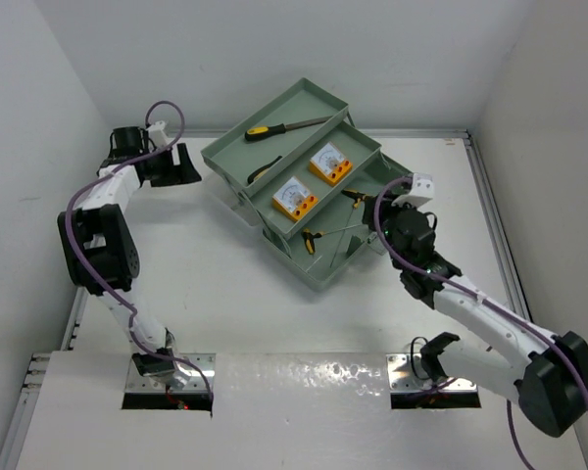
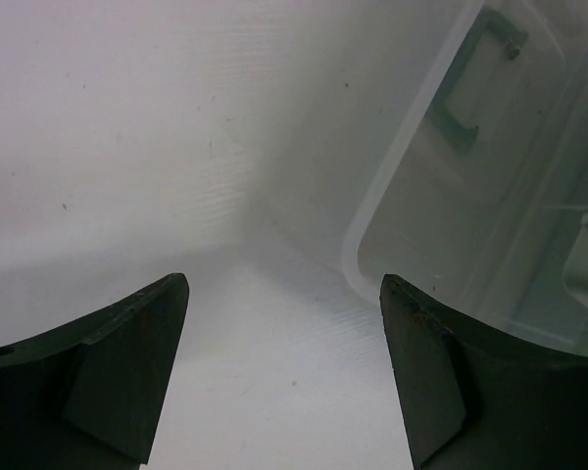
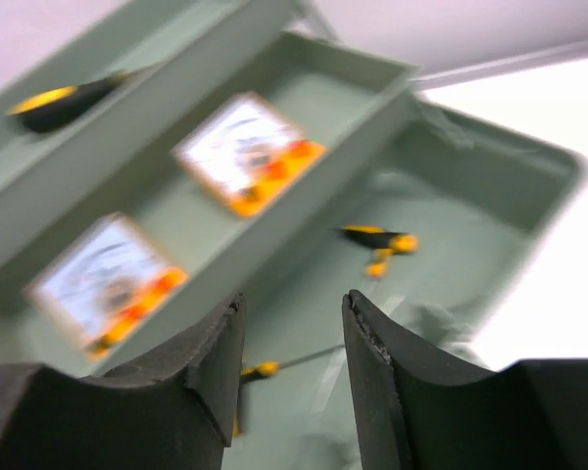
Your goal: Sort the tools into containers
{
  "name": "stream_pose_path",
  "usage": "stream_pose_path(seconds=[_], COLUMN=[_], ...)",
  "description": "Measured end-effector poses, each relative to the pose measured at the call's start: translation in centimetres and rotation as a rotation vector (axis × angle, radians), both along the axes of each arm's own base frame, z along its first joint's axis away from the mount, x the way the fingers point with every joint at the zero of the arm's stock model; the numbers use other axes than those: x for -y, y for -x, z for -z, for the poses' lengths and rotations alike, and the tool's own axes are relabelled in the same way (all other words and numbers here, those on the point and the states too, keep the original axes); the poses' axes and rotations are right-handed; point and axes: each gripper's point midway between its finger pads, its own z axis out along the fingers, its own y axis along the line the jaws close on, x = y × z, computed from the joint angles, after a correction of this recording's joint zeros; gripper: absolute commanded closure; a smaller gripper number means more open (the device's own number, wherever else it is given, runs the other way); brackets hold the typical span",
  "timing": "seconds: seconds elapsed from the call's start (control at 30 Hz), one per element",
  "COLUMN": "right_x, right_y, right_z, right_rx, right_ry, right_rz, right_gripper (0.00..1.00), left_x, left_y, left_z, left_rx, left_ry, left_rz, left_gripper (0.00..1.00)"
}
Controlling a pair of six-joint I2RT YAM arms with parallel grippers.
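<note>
The sage-green toolbox stands open with its trays stepped. A yellow-black screwdriver and a dark tool lie in the top tray. Two orange meters lie in the middle tray. Two yellow-black T-handle keys lie in the lowest tray. My right gripper hovers over that tray, open, with nothing between its fingers. My left gripper is open over bare table, left of the toolbox.
The translucent lid lies close to the left gripper's right finger. White walls close in on the left, back and right. A metal rail runs along the table's right side.
</note>
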Motion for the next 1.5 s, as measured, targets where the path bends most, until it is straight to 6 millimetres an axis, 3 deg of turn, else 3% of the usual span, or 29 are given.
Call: stream_pose_path(seconds=[0.17, 0.27, 0.37, 0.5, 0.6, 0.77, 1.03, 1.13, 1.23, 1.4, 1.5], right_x=[4.4, 6.3, 7.4, 8.0, 8.5, 9.4, 9.4, 9.4, 9.0, 8.2, 7.7], right_y=[-0.9, -1.2, -1.7, -2.4, -2.9, -3.7, -5.3, -5.6, -6.0, -6.3, -6.3], right_z=[2.1, 3.8, 5.5, 8.2, 9.9, 11.9, 12.8, 12.9, 12.9, 12.3, 12.0], right_rx=[-0.081, -0.131, -0.18, -0.254, -0.299, -0.355, -0.371, -0.371, -0.362, -0.337, -0.329], right_ry=[0.027, 0.021, 0.005, -0.025, -0.052, -0.066, -0.067, -0.074, -0.085, -0.098, -0.097], right_rz=[0.091, 0.122, 0.131, 0.122, 0.128, 0.153, 0.154, 0.147, 0.122, 0.064, 0.031], right_gripper=[0.63, 0.6, 0.59, 0.6, 0.6, 0.6, 0.63, 0.64, 0.65, 0.68, 0.7], left_x=[1.1, 2.5, 3.6, 4.5, 4.7, 5.5, 5.5, 5.3, 5.1, 6.0, 7.5], left_y=[-1.6, -2.6, -3.4, -3.0, -2.7, -2.8, -2.7, -2.2, -1.2, 0.8, 2.4], left_z=[-0.3, -0.1, 1.3, 4.3, 4.9, 4.7, 4.1, 2.8, -0.3, -8.8, -13.2], left_rx=[0.026, 0.035, 0.01, -0.065, -0.091, -0.083, -0.055, -0.029, 0.03, 0.247, 0.39], left_ry=[0.016, 0.012, 0.017, 0.034, 0.044, 0.046, -0.001, -0.031, -0.08, -0.185, -0.25], left_rz=[0.007, 0.024, 0.037, 0.043, 0.043, 0.068, 0.118, 0.126, 0.127, 0.186, 0.249], left_gripper=[0.27, 0.35, 0.43, 0.52, 0.63, 1.0, 1.0, 1.0, 1.0, 1.0, 1.0])
